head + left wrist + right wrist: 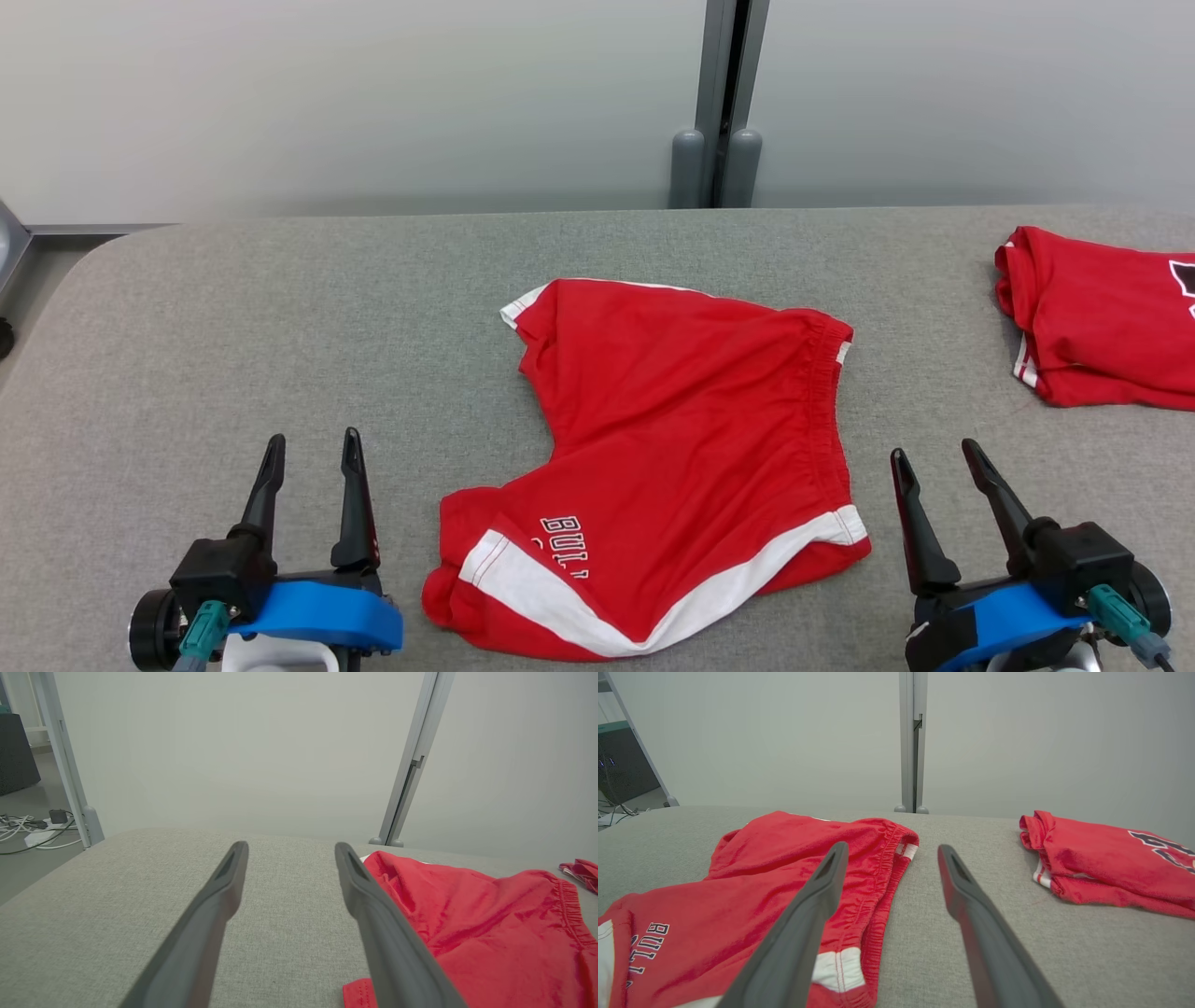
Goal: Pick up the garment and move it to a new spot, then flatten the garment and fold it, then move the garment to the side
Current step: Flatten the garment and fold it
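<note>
So here's where I'm at: the red shorts (681, 448) are lying in the middle of the grey table (280, 327), waistband (826, 392) toward my right side, legs toward my left. My left fingers (350, 504) and right fingers (915, 523) are parked on either side of them, both spread wide and holding nothing.

Stuff I reckon could bite me:

- The shorts look like thin, shiny fabric in two layers. If I pinch too shallow I'll probably get just the top layer, and the thing will balloon open when I lift.
- The table top looks like woven cloth. Come down too hard and I could snag that along with the shorts.
- The near leg (485, 579) is bunched and curled under at the hem. Grab there and I'd guess the crease comes along, so flattening gets harder.
- If my two sides grab at uneven spots, the shorts will likely twist in the air.
- There's a folded red garment (1102, 317) off to my right. Swing the shorts that way and I could knock it or drop one on the other.
</note>
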You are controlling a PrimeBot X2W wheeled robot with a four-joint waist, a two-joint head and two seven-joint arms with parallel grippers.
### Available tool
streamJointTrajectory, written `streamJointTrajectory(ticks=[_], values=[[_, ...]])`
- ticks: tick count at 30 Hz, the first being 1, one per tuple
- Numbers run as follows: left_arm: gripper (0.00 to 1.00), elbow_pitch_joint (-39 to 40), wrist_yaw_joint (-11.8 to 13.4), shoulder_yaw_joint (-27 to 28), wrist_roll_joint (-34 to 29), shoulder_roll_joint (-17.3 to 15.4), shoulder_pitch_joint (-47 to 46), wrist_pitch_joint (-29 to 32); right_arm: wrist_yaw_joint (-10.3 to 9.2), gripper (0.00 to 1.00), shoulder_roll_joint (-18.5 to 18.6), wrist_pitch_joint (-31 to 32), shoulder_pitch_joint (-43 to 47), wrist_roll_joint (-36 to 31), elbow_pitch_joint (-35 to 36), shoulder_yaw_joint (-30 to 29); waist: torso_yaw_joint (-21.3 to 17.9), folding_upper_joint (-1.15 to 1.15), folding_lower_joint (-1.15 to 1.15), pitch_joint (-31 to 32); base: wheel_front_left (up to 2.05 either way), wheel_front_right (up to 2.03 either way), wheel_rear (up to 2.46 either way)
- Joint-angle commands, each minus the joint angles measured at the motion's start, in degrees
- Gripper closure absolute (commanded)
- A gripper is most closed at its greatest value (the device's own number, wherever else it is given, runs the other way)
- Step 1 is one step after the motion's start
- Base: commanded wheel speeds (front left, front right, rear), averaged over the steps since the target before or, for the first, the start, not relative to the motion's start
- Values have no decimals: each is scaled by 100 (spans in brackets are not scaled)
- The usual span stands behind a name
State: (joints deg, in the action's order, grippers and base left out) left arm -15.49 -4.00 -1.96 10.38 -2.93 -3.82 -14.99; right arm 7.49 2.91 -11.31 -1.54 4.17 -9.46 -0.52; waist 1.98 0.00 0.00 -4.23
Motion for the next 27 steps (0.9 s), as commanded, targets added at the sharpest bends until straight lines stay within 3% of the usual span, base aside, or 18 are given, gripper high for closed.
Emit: streamJointTrajectory(ticks=[1,6,14,20,27], values=[[0,-5,-6,22,-30,4,20,-27,1,0,0,16,71,14,33,-15,1,0,0,6,0,0,0],[0,-103,-115,-224,-88,5,-11,-27,1,0,0,100,-49,-83,-162,104,21,0,0,35,0,0,0],[0,-629,-303,-1059,-180,-13,5,37,1,0,78,153,-229,-92,-756,481,48,0,0,-22,0,0,0],[0,-1156,-350,-1634,-43,-111,-56,172,1,0,226,80,-417,-10,-1289,745,39,0,0,-125,0,0,0],[0,-1696,-353,-1898,173,-185,-252,187,1,0,337,-13,-592,156,-1754,987,30,0,0,-207,0,0,0]])
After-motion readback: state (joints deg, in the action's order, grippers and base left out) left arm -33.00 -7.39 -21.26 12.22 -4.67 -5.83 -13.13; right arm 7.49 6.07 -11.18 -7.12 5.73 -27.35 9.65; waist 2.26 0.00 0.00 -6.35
